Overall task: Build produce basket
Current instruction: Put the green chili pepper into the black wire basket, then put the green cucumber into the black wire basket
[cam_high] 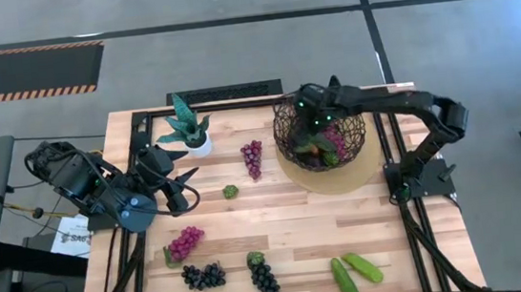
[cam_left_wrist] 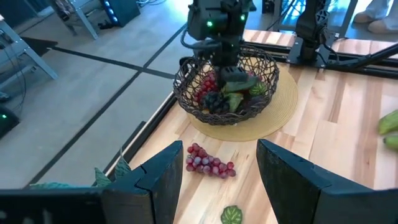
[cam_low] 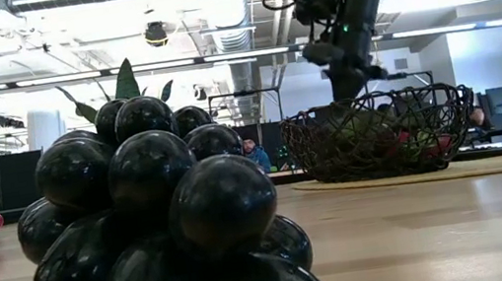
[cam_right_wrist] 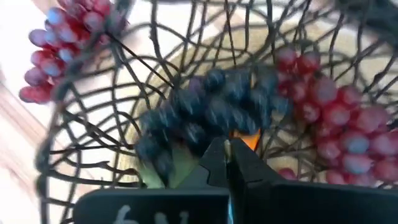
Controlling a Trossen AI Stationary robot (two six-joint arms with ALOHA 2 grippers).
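The right gripper (cam_high: 321, 126), fingers pressed together on the stem of a dark grape bunch, hangs over the basket (cam_high: 288, 134) at upper right.

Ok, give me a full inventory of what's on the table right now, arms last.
basket: one, dark brown wire, far right on a tan disc; holds red grapes, dark grapes and green pieces
purple grapes: one bunch, table middle, left of the basket
magenta grapes: one bunch, near left
black grapes: two bunches, near edge, and
cucumbers: two, green, near right
green leaf piece: one, small, table middle
potted plant: one, green, white pot, far left
left pincer: open, above the table's left side
right pincer: shut, over the basket's contents
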